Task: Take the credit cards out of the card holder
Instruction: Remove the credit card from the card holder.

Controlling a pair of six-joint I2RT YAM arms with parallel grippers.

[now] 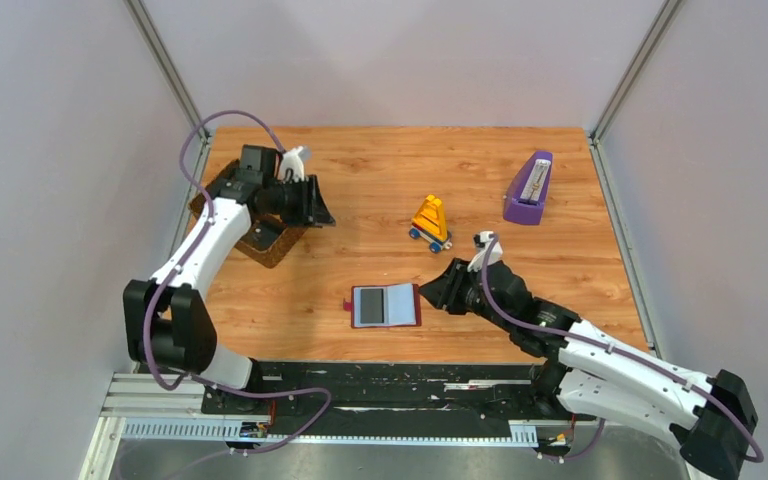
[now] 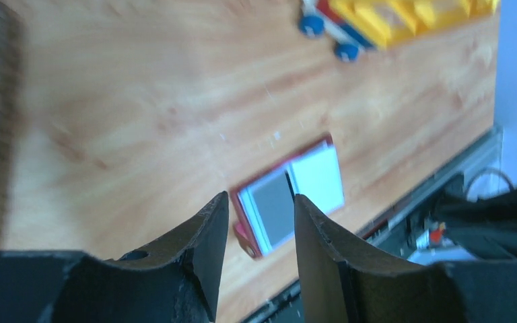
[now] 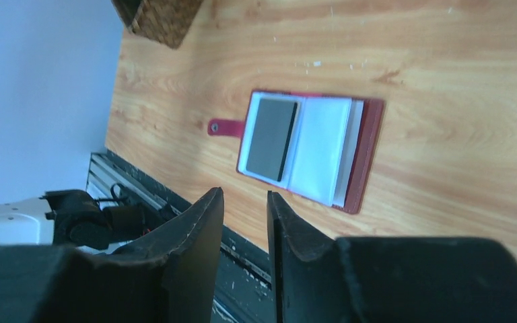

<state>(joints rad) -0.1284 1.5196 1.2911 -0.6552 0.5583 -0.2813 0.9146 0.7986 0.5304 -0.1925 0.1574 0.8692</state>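
Black fingers of the right tool are seen narrowly parted, with nothing between them, poised just beside the card holder. The holder is laid open and flat on the counter ahead of the fingertips, so a dark card in its sleeve is exposed for picking. The left tool is held spread and empty near a basket, well apart from the holder. It is judged to be moving, out of the way.

Smooth wood-grain worktop, leathery card holder
Red cover looks matt leather, the sleeves inside glossy plastic. Basket is rough wicker; right tool matt black plastic.
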